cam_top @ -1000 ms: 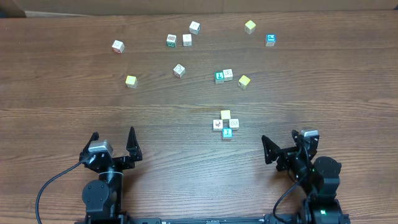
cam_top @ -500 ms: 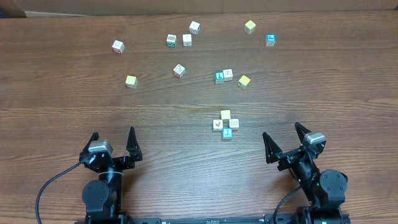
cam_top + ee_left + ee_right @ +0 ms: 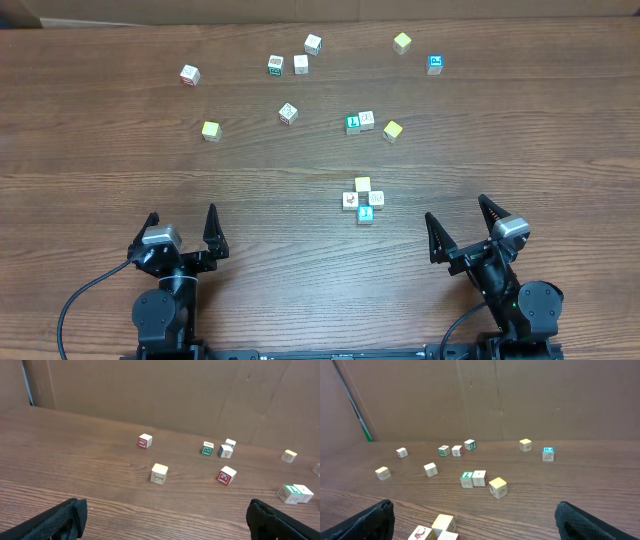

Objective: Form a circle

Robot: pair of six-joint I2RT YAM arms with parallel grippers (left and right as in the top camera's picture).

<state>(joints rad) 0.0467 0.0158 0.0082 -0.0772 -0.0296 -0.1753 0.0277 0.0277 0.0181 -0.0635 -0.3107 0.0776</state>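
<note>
— How are the grippers held?

— Both are spread wide and nothing is gripped. The left gripper (image 3: 181, 215) is held raised at the near edge of the bench (image 3: 100, 160). The right gripper (image 3: 457, 208) is held likewise on the other side.

— What is found beyond them?

— The circle (image 3: 363, 198) is set nearer the right gripper, ahead and to its left, with bare bench between. Farther out, loose cubes are scattered. A green cube (image 3: 352, 123) is touched by a white cube (image 3: 367, 120), a yellow cube (image 3: 392, 130) is set just beside, and a blue cube (image 3: 435, 64) lies well beyond. A cardboard wall (image 3: 150, 390) is seen behind.

— How is the circle laid?

— No long axis can be made out. The pale yellow cube (image 3: 362, 184) is placed on the far side and the cyan cube (image 3: 365, 213) toward the arms. The picture cubes (image 3: 350, 200) are set left and right.

— What is cut off?

— In the right wrist view the circle is clipped by the lower edge. The pictures on the cubes cannot be read.
</note>
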